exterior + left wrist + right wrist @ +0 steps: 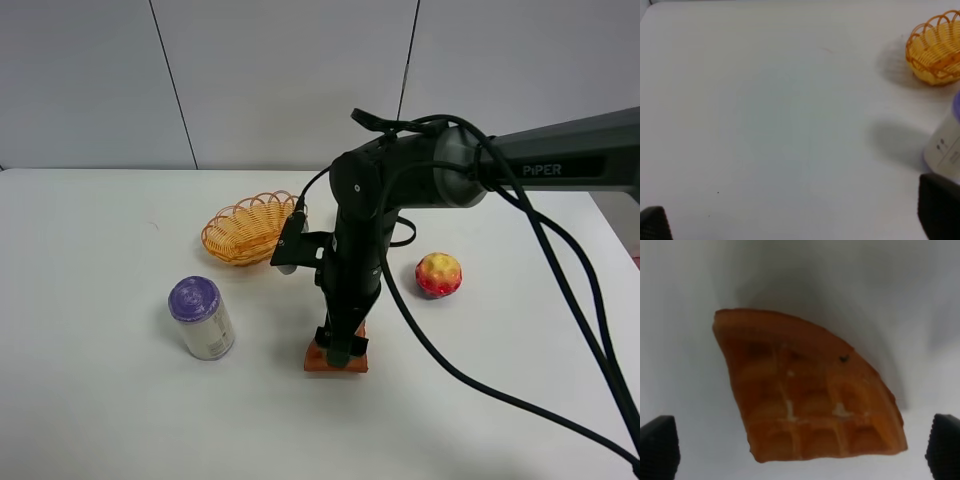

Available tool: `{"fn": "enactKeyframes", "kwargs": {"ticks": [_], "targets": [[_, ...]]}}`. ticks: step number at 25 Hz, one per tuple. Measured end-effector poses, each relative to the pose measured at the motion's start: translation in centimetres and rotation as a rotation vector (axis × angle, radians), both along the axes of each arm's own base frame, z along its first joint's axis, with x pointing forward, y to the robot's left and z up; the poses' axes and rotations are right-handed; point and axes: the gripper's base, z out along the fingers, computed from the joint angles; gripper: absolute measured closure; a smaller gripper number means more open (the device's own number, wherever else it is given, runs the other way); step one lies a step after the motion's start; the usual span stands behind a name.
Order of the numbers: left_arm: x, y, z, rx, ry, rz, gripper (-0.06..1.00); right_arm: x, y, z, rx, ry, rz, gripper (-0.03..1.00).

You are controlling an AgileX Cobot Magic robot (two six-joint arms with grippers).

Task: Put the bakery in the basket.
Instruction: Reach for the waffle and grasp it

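Observation:
The bakery is an orange-brown waffle wedge [336, 361] lying flat on the white table, in front of the middle. My right gripper [340, 347] hangs straight over it and is open. In the right wrist view the waffle [805, 395] fills the middle, and the gripper [802, 447] has a dark fingertip [660, 445] out to each side, apart from the waffle. The orange-yellow wicker basket [250, 228] stands empty behind and to the left. The left wrist view shows the basket [935, 50] and my left gripper [800, 220], open and empty. The left arm is out of the exterior view.
A white can with a purple lid [202, 318] stands left of the waffle, and also shows in the left wrist view [947, 150]. A red-and-yellow ball [439, 274] lies to the right of the arm. Black cables trail from the right arm.

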Motion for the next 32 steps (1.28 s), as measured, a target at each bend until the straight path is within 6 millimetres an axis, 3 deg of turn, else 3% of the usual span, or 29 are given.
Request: {"fn": "enactKeyframes", "kwargs": {"ticks": [10, 18, 32], "targets": [[0.0, 0.0, 0.0, 0.000, 0.000, 0.000, -0.05, -0.1, 0.0, -0.8, -0.028, 0.010, 0.046, -0.02], [0.0, 0.0, 0.0, 0.000, 0.000, 0.000, -0.05, -1.4, 1.4, -1.0, -0.036, 0.010, 0.099, -0.02], [0.0, 0.0, 0.0, 0.000, 0.000, 0.000, -0.05, -1.0, 1.6, -2.3, -0.068, -0.011, 0.108, -0.02]]}}
